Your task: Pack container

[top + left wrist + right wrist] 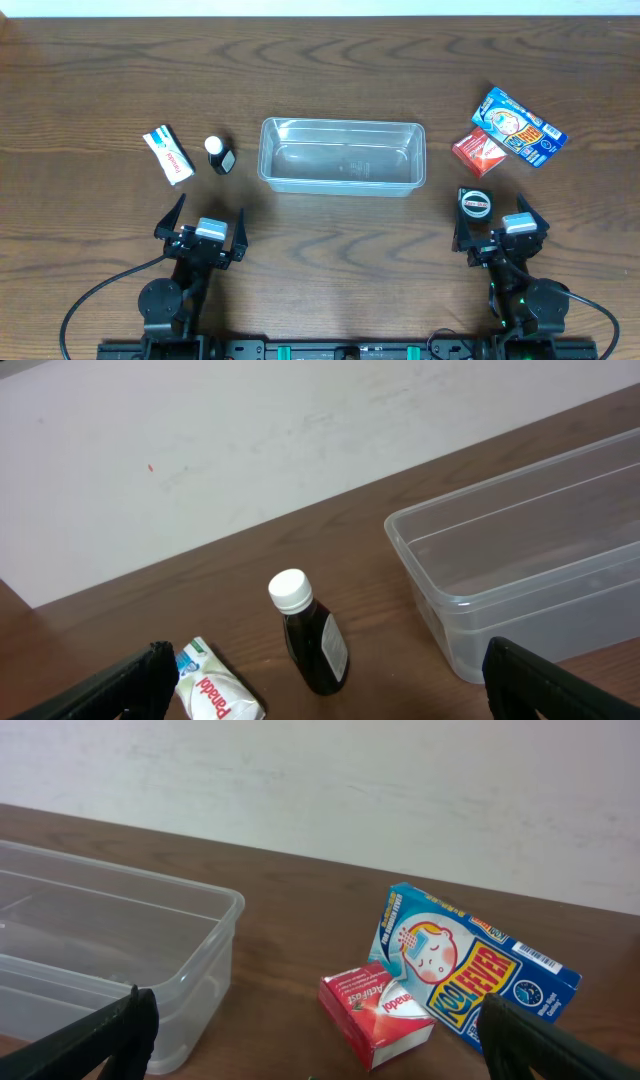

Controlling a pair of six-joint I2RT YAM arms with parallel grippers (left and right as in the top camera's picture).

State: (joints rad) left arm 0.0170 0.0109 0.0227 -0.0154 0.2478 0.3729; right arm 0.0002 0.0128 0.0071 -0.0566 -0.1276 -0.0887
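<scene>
Since the left claw (pixel 210 208) and right claw (pixel 495 212) both gape wide and empty, either may start — the container (pixel 342 186) lies on the desk (pixel 340 280) ahead and between them, long axis crosswise, with the dark bottle (pixel 220 156) straight ahead of the left one.

clear container (pixel 342 186) lies between a dark bottle (pixel 219 155) and a red box (pixel 478 152).

The dark wood-grain table (pixel 330 60) carries the clear container (pixel 265 150) at its centre, a white packet (pixel 168 154) and an upright white-capped bottle (pixel 219 154) to its left, and a red box (pixel 478 152), a blue packet (pixel 518 126) and a round black disc (pixel 475 202) to its right.
</scene>
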